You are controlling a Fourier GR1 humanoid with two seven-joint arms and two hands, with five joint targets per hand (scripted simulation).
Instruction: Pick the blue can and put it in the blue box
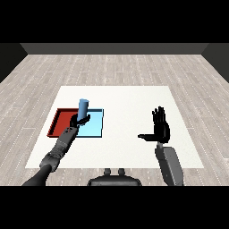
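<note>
The blue can point(83, 108) stands upright in my left hand point(78, 120), whose fingers curl round its lower part. Hand and can are over the left edge of the light blue tray point(95, 127), near where it meets the red tray point(60, 120). I cannot tell whether the can touches the tray floor. My right hand point(161, 127) is raised over the right half of the table, fingers straight and thumb spread out to the left, holding nothing.
The two trays lie side by side on the left part of the white table point(125, 103), red on the left and light blue on the right. A grey plank floor surrounds the table.
</note>
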